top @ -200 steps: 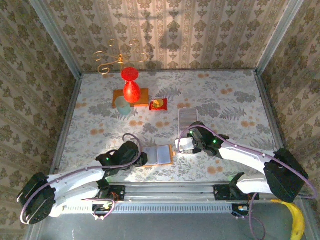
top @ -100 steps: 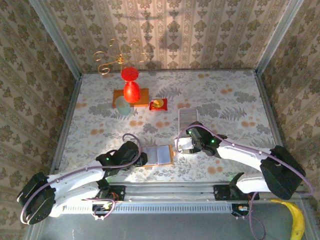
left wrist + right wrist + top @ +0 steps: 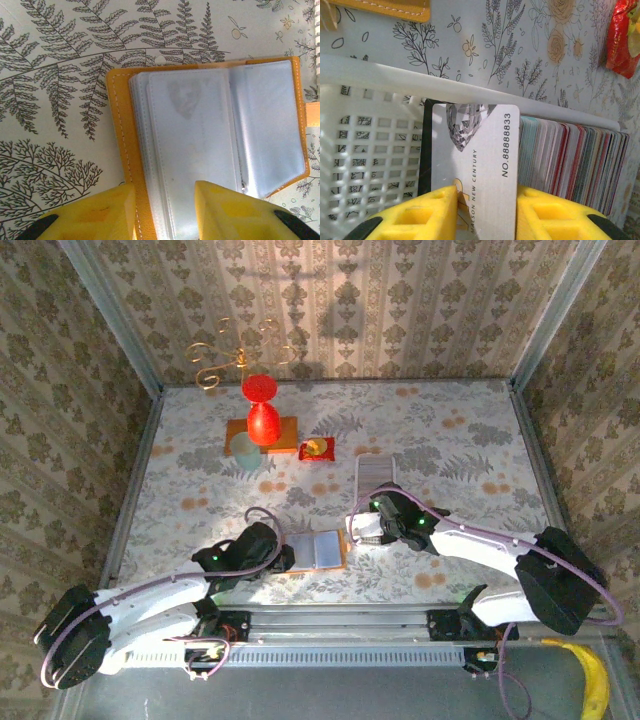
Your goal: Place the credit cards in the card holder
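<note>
Standing in the white basket, at the front of the card stack: a silver card, lower end between the yellow fingers of the right gripper. Jaws narrow; whether pinching or merely flanking, cannot tell. Left of the basket and nearer the arms, flat on the floral table: the orange card holder, spread open, clear sleeves up. Pressed on its left leaf by the left gripper, jaws partly apart.
</note>
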Controlling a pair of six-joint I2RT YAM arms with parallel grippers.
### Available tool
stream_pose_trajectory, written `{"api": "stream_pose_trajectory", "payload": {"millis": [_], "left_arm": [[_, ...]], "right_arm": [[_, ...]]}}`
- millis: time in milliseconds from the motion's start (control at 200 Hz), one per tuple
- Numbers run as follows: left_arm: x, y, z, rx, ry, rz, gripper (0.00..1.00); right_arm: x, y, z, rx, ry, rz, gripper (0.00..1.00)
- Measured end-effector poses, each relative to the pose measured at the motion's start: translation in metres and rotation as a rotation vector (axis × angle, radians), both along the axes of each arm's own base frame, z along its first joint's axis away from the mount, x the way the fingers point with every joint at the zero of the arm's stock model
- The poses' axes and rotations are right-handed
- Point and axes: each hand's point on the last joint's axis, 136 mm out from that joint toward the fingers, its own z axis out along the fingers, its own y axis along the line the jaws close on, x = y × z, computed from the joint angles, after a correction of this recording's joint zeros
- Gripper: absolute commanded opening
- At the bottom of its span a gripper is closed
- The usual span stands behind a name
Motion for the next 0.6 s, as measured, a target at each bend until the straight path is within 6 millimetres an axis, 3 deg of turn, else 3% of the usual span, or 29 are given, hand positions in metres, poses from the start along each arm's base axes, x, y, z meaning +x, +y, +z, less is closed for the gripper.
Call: {"api": "stream_pose_trajectory", "payload": {"millis": [305,600], "left_arm": [[0.001,-0.001,0.001,-0.003,-0.002,0.001,0.35],[0.0,0.0,0.0,-0.004,0.001,0.004,0.34]], "right_arm": [[-0.004,-0.001,0.004,0.001,0.0,0.004,0.17],[-0.012,-0.003,0.017,0.019,-0.006,0.0,0.13]]}}
